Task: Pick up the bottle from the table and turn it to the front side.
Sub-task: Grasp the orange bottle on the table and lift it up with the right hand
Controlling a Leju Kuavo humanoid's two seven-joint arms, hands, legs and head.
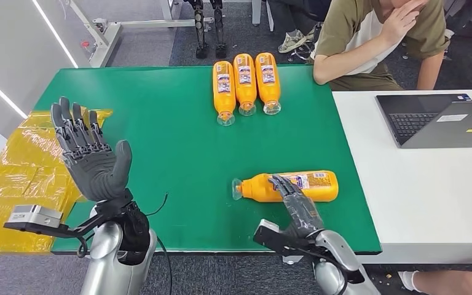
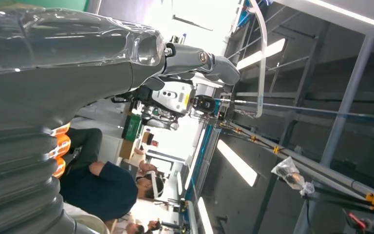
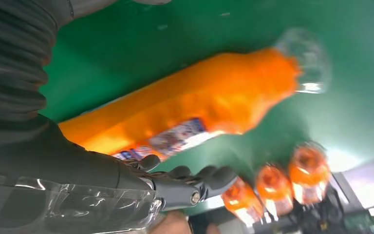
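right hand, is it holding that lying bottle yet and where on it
Cannot tell for sure. The right hand has its fingers over the labelled middle of the lying bottle, which still rests on the table. The left hand holds nothing.

Bright, even overhead light; soft shadows on the surface (image 1: 178, 153). Ceiling strips glare white; the bottle (image 3: 195, 112) close-up is blurred.

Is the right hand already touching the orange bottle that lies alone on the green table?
Touching. In the head view the right hand has its fingers lying over the bottle, with no gap showing.
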